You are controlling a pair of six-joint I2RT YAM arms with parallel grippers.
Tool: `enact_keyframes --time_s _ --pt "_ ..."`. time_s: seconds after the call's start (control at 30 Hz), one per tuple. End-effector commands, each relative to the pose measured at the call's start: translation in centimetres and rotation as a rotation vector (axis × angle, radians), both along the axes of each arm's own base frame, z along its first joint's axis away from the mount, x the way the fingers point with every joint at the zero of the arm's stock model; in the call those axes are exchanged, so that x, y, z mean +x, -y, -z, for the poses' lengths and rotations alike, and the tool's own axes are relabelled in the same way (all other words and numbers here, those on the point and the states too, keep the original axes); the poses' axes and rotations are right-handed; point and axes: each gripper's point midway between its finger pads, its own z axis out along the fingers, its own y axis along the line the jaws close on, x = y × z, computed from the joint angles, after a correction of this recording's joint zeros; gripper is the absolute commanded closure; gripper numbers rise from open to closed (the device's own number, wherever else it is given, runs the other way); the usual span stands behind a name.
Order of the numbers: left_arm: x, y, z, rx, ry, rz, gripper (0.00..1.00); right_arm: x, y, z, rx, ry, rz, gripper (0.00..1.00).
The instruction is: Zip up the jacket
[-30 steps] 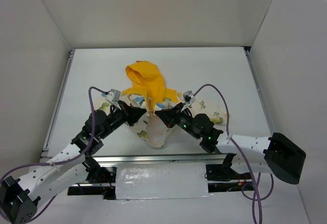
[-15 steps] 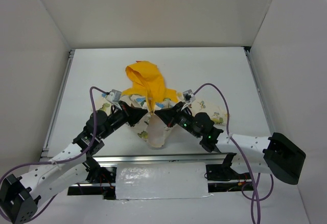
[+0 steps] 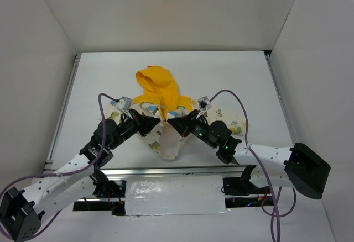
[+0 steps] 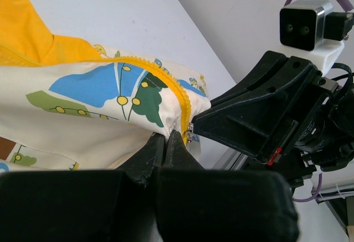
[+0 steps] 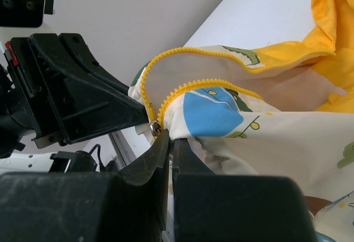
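The jacket (image 3: 160,95) lies mid-table, yellow hood toward the back, cream printed body lifted at its near end between both grippers. My left gripper (image 3: 156,122) is shut on the jacket's cream fabric beside the yellow zip; in the left wrist view the gripper (image 4: 166,137) pinches the hem next to the metal zip slider (image 4: 189,134). My right gripper (image 3: 170,122) is shut on the opposite front edge; in the right wrist view the gripper (image 5: 171,136) holds fabric beside the slider (image 5: 156,127). The zip teeth (image 5: 188,87) part above, so the front gapes open.
White walls enclose the table on three sides. A metal rail (image 3: 177,169) runs along the near edge, with a white padded strip (image 3: 174,196) below it. The jacket's sleeve (image 3: 232,121) spreads to the right under my right arm.
Almost nothing differs; the left arm has shifted very slightly to the right, and both grippers keep their hold on the jacket's lower front.
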Motion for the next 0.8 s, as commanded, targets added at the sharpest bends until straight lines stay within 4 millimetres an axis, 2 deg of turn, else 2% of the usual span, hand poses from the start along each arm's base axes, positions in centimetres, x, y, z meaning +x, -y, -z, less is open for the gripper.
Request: enact_keyframes --time_s 0.0,0.27,0.47,0.53,0.67,0.77 --pt "-0.3 0.5 -1.6 -0.061 0.047 0.033 1.00 0.8 -0.2 -3.8 0.080 0.058 0.010 1.00" --pt "-0.6 0.7 -0.9 -0.051 0.034 0.051 1.00 1.1 -0.6 -4.0 0.065 0.062 0.001 1.00" --pt "-1.6 1.7 -0.8 -0.022 0.047 0.144 1.00 1.0 -1.6 -3.8 0.002 0.102 -0.080 1.00" --pt "-2.2 2.1 -0.7 0.004 0.061 0.192 1.00 1.7 -0.9 -3.5 -0.023 0.101 -0.085 1.00" --pt "-2.6 2.4 1.0 0.076 0.029 0.240 1.00 1.6 -0.4 -3.0 -0.058 0.110 -0.174 1.00" --pt "-2.4 2.2 2.4 0.118 -0.011 0.227 1.00 1.5 -0.2 -3.3 -0.084 0.130 -0.190 1.00"
